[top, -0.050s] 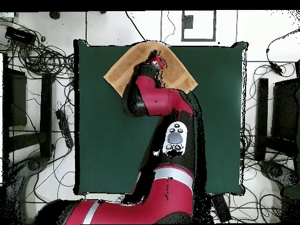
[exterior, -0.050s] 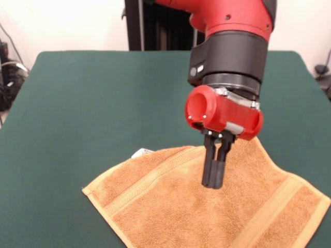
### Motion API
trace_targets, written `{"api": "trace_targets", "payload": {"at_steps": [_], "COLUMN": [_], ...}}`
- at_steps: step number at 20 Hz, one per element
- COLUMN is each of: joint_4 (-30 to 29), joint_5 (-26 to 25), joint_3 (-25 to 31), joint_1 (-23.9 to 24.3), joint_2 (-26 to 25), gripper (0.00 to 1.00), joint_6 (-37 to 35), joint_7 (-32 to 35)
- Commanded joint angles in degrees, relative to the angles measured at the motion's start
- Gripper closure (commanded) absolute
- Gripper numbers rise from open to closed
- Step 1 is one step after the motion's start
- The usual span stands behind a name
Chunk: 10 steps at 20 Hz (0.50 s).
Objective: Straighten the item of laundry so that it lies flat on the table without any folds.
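Note:
The item of laundry point(exterior, -0.050s: 170, 206), an orange-tan towel with paler bands, lies spread near the front edge of the green table point(exterior, -0.050s: 103, 93), turned like a diamond. Its nearest part runs out of the front view. A small white tag point(exterior, -0.050s: 140, 153) sticks out at its far left edge. My gripper point(exterior, -0.050s: 213, 182) points down over the towel's middle, its fingers shut with the tips in the air above the cloth. No cloth shows pinched between them. In the overhead view the towel point(top, -0.050s: 120, 73) lies at the table's top edge, and the arm point(top, -0.050s: 153, 96) covers its middle.
The red arm stretches across the table point(top, -0.050s: 99, 135) from the bottom of the overhead view. Cables point(top, -0.050s: 41, 58) and dark stands point(top, -0.050s: 261, 117) lie on the floor around the table. Green cloth extends wide to the left and far side of the towel.

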<state>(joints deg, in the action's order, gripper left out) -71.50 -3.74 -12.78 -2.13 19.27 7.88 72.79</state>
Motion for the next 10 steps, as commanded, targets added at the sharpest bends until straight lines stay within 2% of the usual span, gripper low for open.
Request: {"api": "trace_targets", "payload": {"at_steps": [1,4,10], "joint_4": [-3.72,-1.18,0.00], "joint_5": [2.04,1.92,1.63], "joint_3": [1.53,-0.13,2.42], "joint_1": [-1.24,-2.15,0.08], "joint_2": [-2.74,-3.41,-2.69], "gripper": [1.00,1.00,1.00], "joint_6": [-21.26,-29.95,-39.61], "joint_7": [6.01,4.79,5.56]}}
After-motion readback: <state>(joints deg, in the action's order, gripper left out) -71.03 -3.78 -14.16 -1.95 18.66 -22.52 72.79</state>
